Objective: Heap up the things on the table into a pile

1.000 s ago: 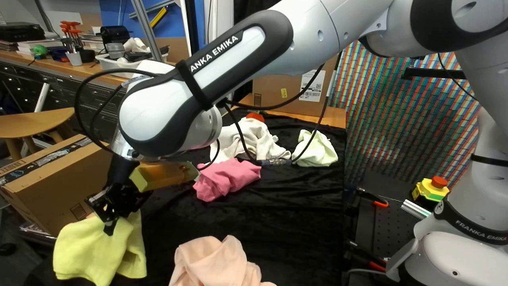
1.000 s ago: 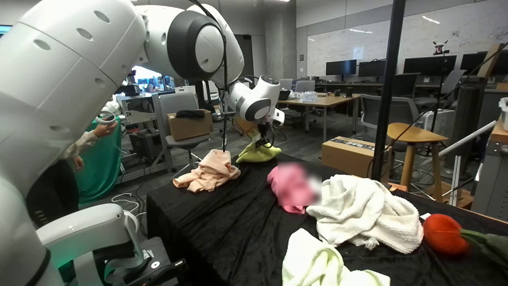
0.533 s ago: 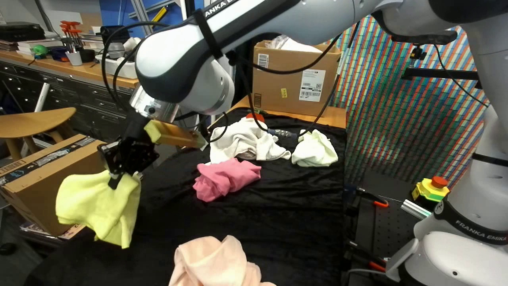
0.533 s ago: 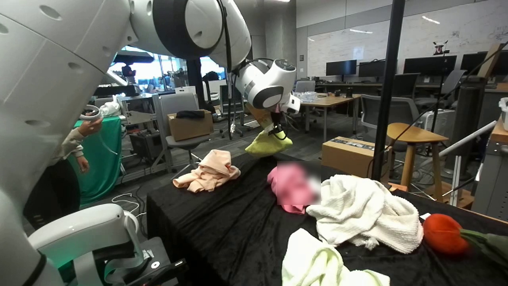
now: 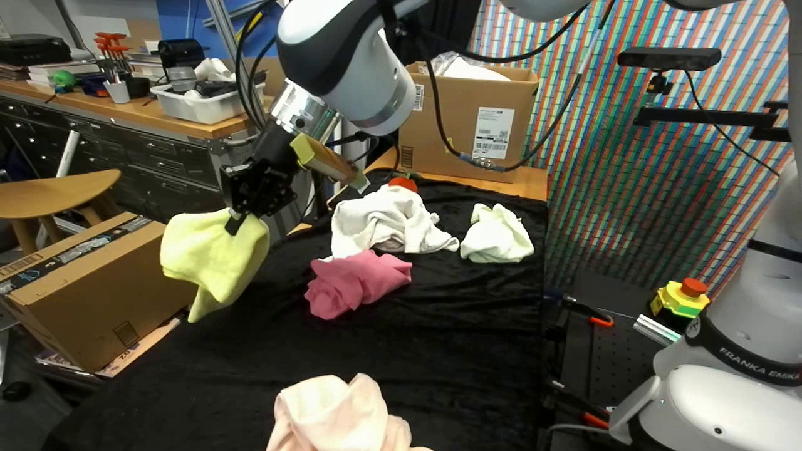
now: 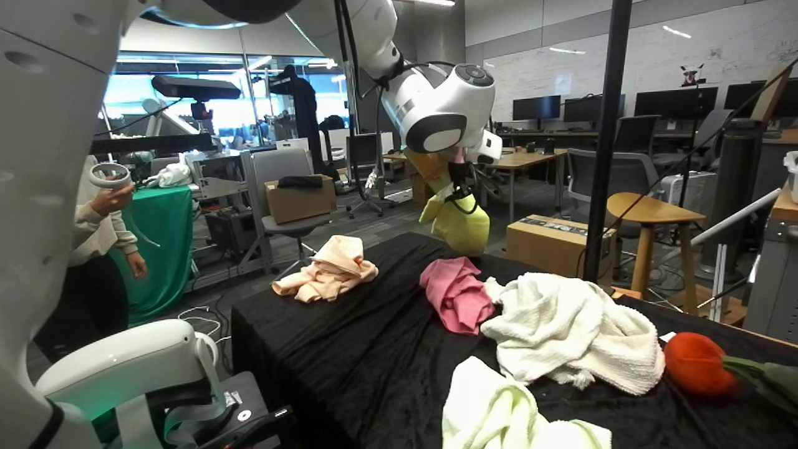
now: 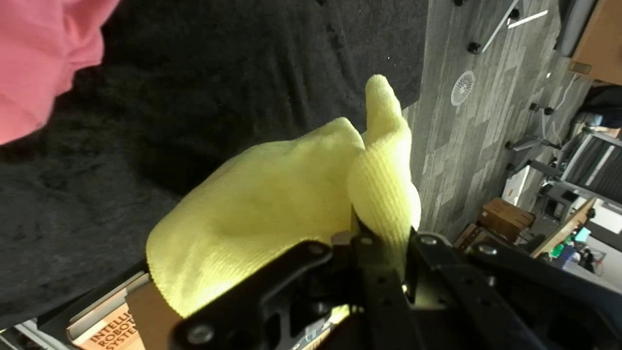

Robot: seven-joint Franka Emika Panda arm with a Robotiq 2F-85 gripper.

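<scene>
Leftmost in an exterior view, a yellow cloth (image 5: 212, 254) is pinched by the gripper (image 5: 239, 223), held clear of the table (image 5: 282, 351); transport is judged in hand. A peach cloth (image 5: 336, 413) is noted apart. Release over the pink cloth (image 5: 357, 285), abutted by a white cloth (image 5: 391, 219), is probably required next. Rightmost, a pale green cloth (image 5: 498, 237) is ungathered.

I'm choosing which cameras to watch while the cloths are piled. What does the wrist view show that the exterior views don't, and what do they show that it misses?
Only the wrist view: readable printed lettering, including "ROBOT", at its bottom left.

Only the exterior views, and in both: the peach cloth, white cloth, pale green cloth and red flower.

All share the gripper pinching the yellow cloth, the pink cloth and the black table covering.
</scene>
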